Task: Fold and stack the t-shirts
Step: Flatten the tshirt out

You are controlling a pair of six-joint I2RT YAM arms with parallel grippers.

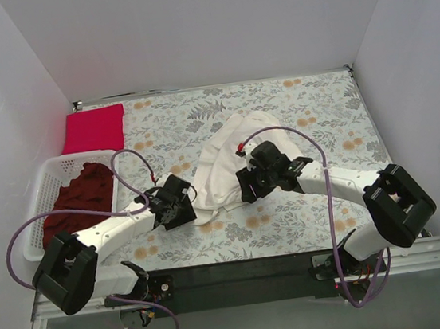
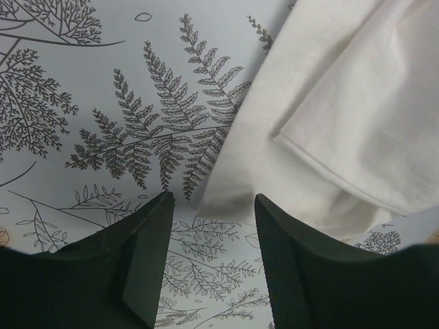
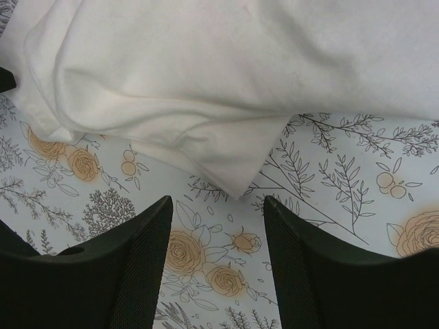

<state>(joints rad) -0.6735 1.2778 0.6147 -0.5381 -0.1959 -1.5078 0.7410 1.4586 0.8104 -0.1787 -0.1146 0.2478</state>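
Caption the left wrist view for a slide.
Left fingers, open over the fern-printed table cloth, point at a corner of the cream t-shirt.

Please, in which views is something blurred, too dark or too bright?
Top view: even, soft light, all sharp; the white shirt is bright, yet its folds show. Left wrist view: the fern print is sharp, the left fingers are dark with little detail. Right wrist view: the same for the right fingers; a soft shadow lies under the shirt's edge.
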